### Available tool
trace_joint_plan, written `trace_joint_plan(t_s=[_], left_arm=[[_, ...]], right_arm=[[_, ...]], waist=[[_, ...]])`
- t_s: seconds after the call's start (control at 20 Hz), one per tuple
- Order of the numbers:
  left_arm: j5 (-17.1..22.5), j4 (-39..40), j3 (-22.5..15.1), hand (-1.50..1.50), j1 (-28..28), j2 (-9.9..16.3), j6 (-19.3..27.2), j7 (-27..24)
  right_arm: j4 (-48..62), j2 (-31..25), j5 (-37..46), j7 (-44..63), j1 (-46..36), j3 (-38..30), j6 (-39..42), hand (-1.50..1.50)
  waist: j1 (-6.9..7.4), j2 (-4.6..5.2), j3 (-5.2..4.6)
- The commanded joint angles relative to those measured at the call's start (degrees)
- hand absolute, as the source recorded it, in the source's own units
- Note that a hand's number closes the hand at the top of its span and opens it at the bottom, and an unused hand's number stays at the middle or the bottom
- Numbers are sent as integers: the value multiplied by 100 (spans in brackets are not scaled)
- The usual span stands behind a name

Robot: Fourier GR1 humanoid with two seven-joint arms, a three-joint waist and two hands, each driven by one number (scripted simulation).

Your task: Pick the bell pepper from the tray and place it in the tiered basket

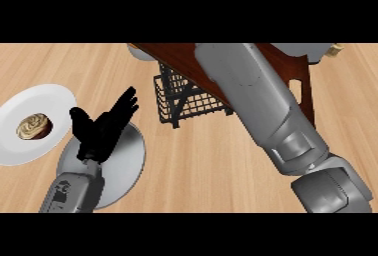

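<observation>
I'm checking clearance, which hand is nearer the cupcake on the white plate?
Left. The left hand is open just right of the cupcake; the right hand is out of sight, its forearm far to the right.

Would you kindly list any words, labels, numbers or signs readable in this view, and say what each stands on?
None can be read. The left forearm carries small dark marks, too blurred to read. The plate, tray and tiered basket show no text.

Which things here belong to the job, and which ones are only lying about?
For the job:
- tray, brown, at the top, largely behind the right forearm
- tiered basket, black wire

The bell pepper and the right hand do not show.

Lying about:
- white plate with a cupcake
- grey plate
- left hand, open, resting
</observation>
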Motion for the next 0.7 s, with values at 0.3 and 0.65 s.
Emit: trace_joint_plan(t_s=[0.3, 0.65], left_arm=[[29, -129, 243, 0, 389, 206, -12, -28], [42, -454, 207, 0, 683, 136, 74, 51]], right_arm=[[-1206, -924, -70, 857, 1166, -86, 381, -150], [-2965, -2401, -926, 976, 2566, -251, 2643, -150]], waist=[[-446, -136, 9], [-541, -165, 14]])
